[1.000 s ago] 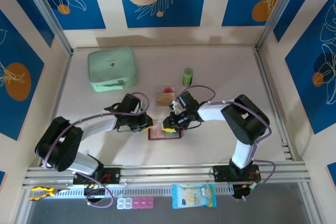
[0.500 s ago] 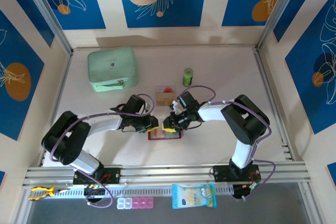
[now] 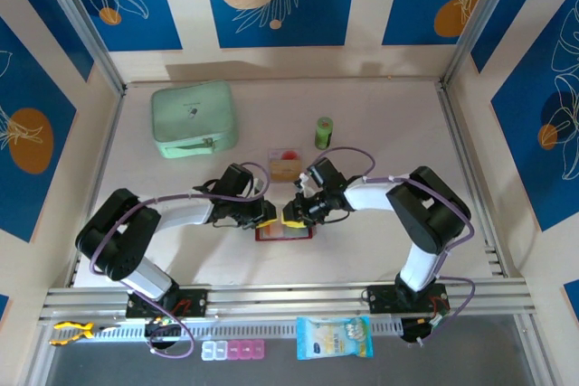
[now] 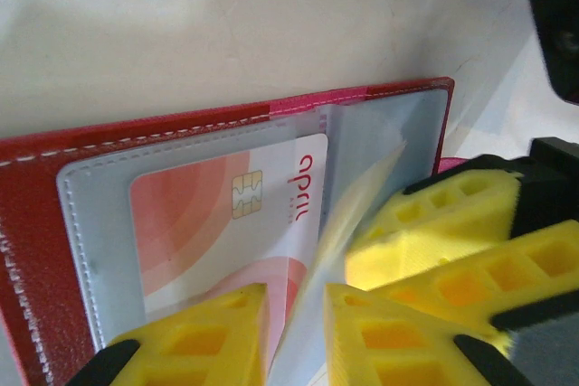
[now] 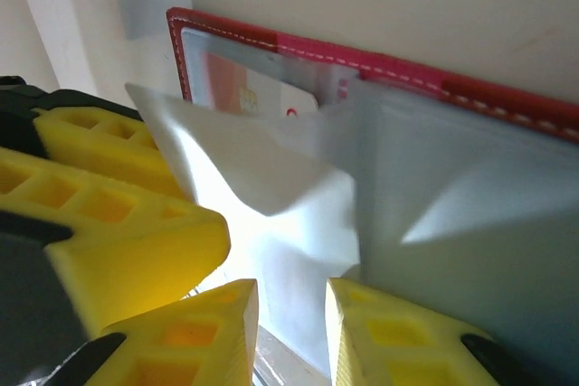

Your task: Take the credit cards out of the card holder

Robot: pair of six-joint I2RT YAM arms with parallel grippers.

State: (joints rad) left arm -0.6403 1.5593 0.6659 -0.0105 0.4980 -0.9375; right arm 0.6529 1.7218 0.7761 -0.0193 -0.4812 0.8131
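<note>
The dark red card holder (image 3: 285, 233) lies open on the table between both arms. In the left wrist view its clear sleeve holds a white and pink credit card (image 4: 208, 214) with a chip, framed by the red cover (image 4: 54, 223). My left gripper (image 4: 294, 314) (image 3: 268, 215) hovers at the holder's left edge, jaws narrowly apart, with a raised clear sleeve leaf between them. My right gripper (image 5: 291, 314) (image 3: 291, 215) faces it over the holder (image 5: 434, 83), jaws also narrowly apart around a lifted sleeve leaf. Another tan card (image 3: 284, 164) lies on the table behind.
A mint-green zip case (image 3: 194, 118) sits at the back left. A small green bottle (image 3: 323, 132) stands behind the loose card. The two grippers are nearly touching each other over the holder.
My left gripper has slid right, from beside the holder to its left edge close to the right gripper. The right arm has hardly moved.
</note>
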